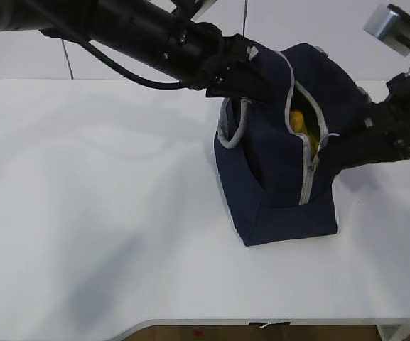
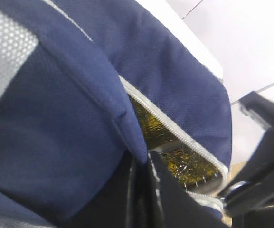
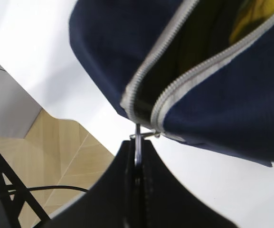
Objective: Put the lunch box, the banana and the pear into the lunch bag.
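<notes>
lunch bag (image 1: 276,206): matt navy woven cloth
zipper (image 3: 208,66): grey toothed tape
lining (image 2: 174,161): crinkled shiny foil
bench (image 1: 84,213): smooth matt white

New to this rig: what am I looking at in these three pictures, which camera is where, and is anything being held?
Two black robot arms work over a white table. The wide picture looks down at a slant from in front; the other two come from cameras on each arm's wrist. A navy lunch bag stands on the table, its zipper partly open, with something yellow visible inside; which fruit it is cannot be told. The left gripper is shut on the bag's fabric edge near the top. The right gripper is shut on the zipper's ring pull at the bag's end. Nothing else shows on the table.
</notes>
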You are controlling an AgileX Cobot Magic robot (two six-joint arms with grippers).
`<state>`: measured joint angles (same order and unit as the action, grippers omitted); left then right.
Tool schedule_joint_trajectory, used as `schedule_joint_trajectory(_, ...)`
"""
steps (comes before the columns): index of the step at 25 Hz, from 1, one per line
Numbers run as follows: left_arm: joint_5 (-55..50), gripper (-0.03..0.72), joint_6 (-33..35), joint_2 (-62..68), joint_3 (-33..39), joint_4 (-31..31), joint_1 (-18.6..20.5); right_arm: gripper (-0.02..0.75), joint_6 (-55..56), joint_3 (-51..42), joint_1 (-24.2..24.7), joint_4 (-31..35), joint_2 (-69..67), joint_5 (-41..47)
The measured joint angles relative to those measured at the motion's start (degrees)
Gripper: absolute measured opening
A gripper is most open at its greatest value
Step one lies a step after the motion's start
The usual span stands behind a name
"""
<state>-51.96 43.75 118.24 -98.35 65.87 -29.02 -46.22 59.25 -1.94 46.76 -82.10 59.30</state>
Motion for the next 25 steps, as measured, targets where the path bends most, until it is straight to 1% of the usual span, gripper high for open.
schedule_joint_trajectory(9, 1.2, 0.006, 0.0, 0.0, 0.0, 0.0, 0.0, 0.006, 9.8, 7.9, 0.0, -7.0, 0.0, 4.5)
schedule_joint_trajectory(12, 1.3, 0.041, 0.0, 0.0, -0.1, 0.0, 0.0, 0.006, 11.3, 9.4, 0.0, -7.3, -0.6, 6.2)
schedule_joint_trajectory(14, 1.3, 0.120, 0.0, 0.0, -0.1, 0.0, 0.0, 0.006, 12.0, 10.1, 0.0, -7.4, -1.4, 7.5)
schedule_joint_trajectory(16, 1.3, 0.232, 0.0, 0.0, -0.1, 0.0, 0.0, 0.006, 12.1, 10.3, 0.0, -7.4, -1.9, 8.1)
schedule_joint_trajectory(18, 1.2, 0.369, 0.0, 0.0, -0.1, 0.1, 0.0, 0.006, 12.2, 10.3, 0.0, -7.4, -2.1, 8.5)
schedule_joint_trajectory(20, 1.1, 0.455, 0.0, 0.0, -0.1, 0.5, 0.0, 0.006, 12.3, 10.4, 0.0, -7.4, -2.3, 8.7)
schedule_joint_trajectory(22, 0.7, 0.496, 0.0, 0.0, -0.1, 0.6, 0.0, 0.006, 12.3, 10.4, 0.0, -7.4, -2.4, 8.7)
schedule_joint_trajectory(25, -0.4, 0.512, 1.1, 0.0, -0.1, 0.4, 0.0, 0.006, 12.3, 10.4, 0.0, -7.4, -2.7, 8.7)
